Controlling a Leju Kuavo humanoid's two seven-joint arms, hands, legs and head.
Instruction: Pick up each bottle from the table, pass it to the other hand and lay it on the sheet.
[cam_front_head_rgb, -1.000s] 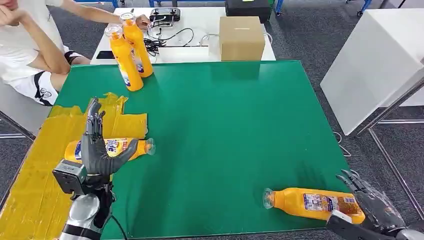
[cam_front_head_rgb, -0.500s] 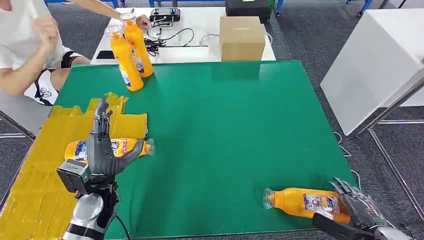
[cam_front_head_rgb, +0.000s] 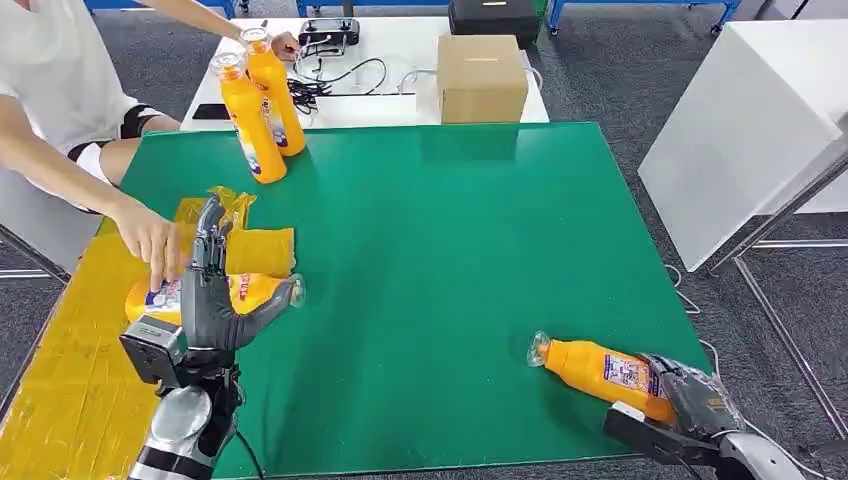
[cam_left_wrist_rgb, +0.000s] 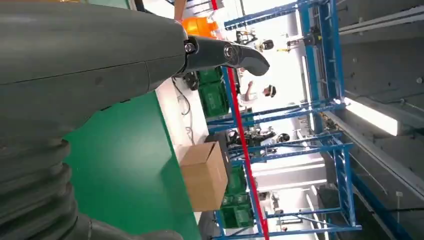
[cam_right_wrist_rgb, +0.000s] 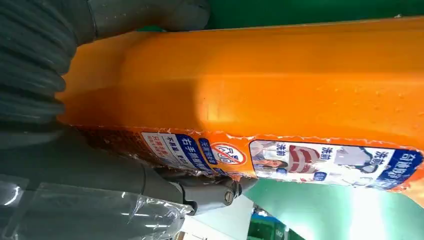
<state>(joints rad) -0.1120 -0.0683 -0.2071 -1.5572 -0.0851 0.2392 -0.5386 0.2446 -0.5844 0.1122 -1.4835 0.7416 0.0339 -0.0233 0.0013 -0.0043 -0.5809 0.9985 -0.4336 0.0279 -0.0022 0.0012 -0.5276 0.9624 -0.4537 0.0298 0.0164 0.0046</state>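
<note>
The right hand (cam_front_head_rgb: 690, 400) now clamps its fingers around the lying orange plastic bottle (cam_front_head_rgb: 600, 370), ready for lifting; left hand (cam_front_head_rgb: 212, 290) fingers stay apart.

A bright green table mat (cam_front_head_rgb: 440, 260) carries a crinkled yellow plastic sheet (cam_front_head_rgb: 70, 350) at its left side. The lying orange plastic bottle (cam_front_head_rgb: 600, 369) near the right hand has a clear cap and a label printed in white, blue and red, and two upright orange plastic bottles (cam_front_head_rgb: 257, 105) have the same clear caps. A plain brown cardboard box (cam_front_head_rgb: 482, 77) sits on a white side table (cam_front_head_rgb: 390, 60) beside black cables (cam_front_head_rgb: 330, 80).
</note>
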